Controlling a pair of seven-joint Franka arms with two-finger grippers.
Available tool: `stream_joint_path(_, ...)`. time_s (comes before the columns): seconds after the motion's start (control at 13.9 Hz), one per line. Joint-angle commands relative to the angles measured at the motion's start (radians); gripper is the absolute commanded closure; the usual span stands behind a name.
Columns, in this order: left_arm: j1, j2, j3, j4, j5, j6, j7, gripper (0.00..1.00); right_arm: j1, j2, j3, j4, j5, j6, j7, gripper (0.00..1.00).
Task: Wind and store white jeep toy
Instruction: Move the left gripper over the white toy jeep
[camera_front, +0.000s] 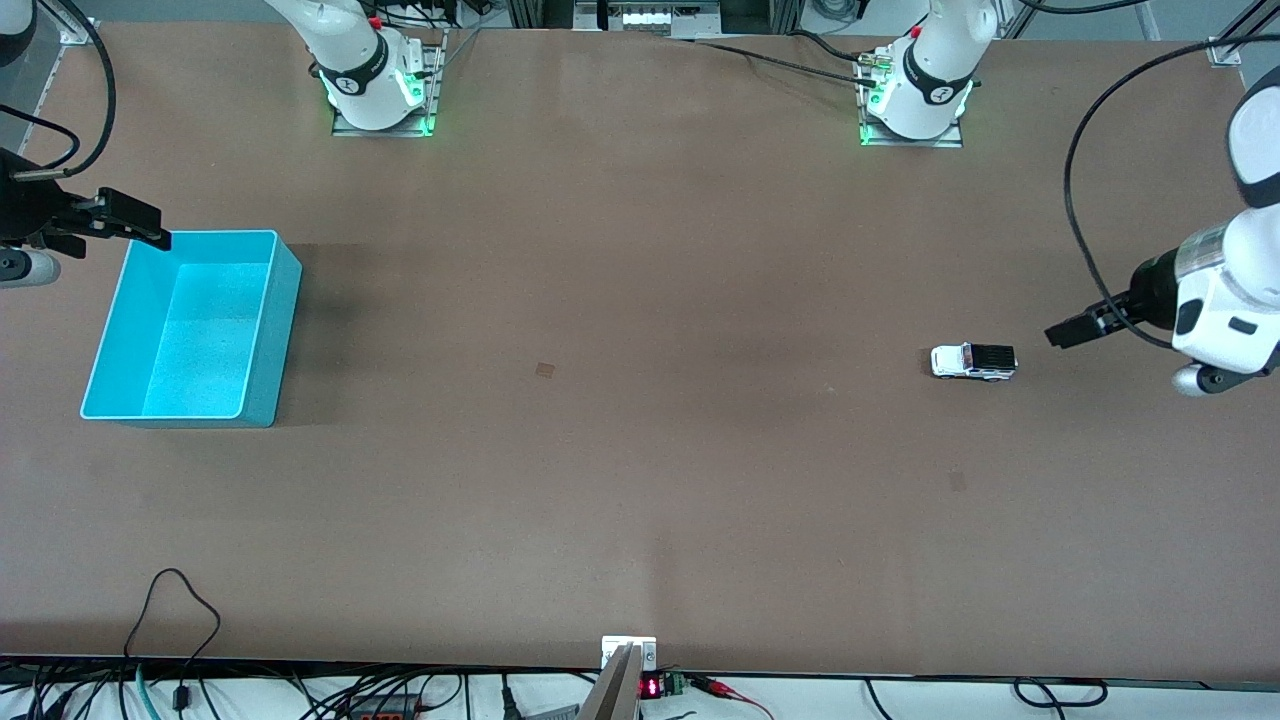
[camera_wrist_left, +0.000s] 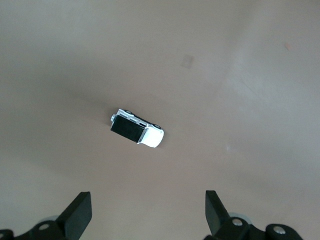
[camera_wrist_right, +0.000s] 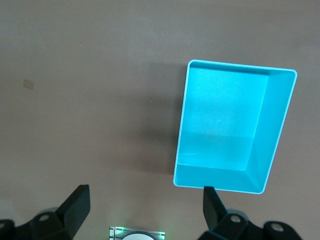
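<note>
Two end effectors stood with fingers apart and empty: the left end effector (camera_front: 1062, 333) hung just beside the white jeep toy (camera_front: 973, 361) at the left arm's end of the surface, while the right end effector (camera_front: 150, 232) waited over a corner of the turquoise bin (camera_front: 270, 330). The jeep sat on its wheels, long axis running along the surface's length, white hood toward the bin, black roof toward the left arm. A good pickup probably meant closing across the narrow body, keeping wheels free for winding.

Both wrist views cut off their gripper fingers (camera_wrist_left: 80, 212) at the frame edge. The white jeep toy (camera_front: 973, 361) shows small, but its wheels can be seen.
</note>
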Motion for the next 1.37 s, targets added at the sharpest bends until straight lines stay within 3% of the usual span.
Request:
stream_joint_path(0.0,0.0,-0.014,-0.006,-0.146,0.016,0.12,-0.28,0.0,-0.006,-0.005,0.0,-0.001,0.016,0.008,-0.002,0.0)
stream_joint_path(0.07,0.001,-0.011,-0.004,-0.213,0.017,0.179,-0.41,0.0,-0.006,-0.005,0.0,-0.001,0.016,0.007,-0.002,0.0)
stream_joint_path(0.22,0.011,-0.01,-0.004,-0.325,0.024,0.247,-0.489,0.0,-0.006,-0.005,0.0,-0.001,0.016,0.008,-0.003,0.0)
stream_joint_path(0.5,0.017,-0.006,0.008,-0.444,0.024,0.362,-0.604,0.0,-0.006,-0.005,0.0,-0.001,0.016,0.01,-0.003,0.0)
stream_joint_path(0.65,0.064,0.012,0.011,-0.462,0.025,0.45,-0.736,0.0,-0.005,-0.005,0.0,-0.001,0.016,0.01,-0.003,0.0)
stream_joint_path(0.87,0.066,0.055,0.011,-0.467,0.089,0.474,-0.839,0.0,-0.005,-0.005,0.0,-0.001,0.013,0.011,-0.002,0.0)
stream_joint_path(1.3,0.064,0.131,0.01,-0.482,0.139,0.582,-0.936,0.0,-0.005,-0.003,0.0,0.0,0.004,0.017,-0.003,0.0)
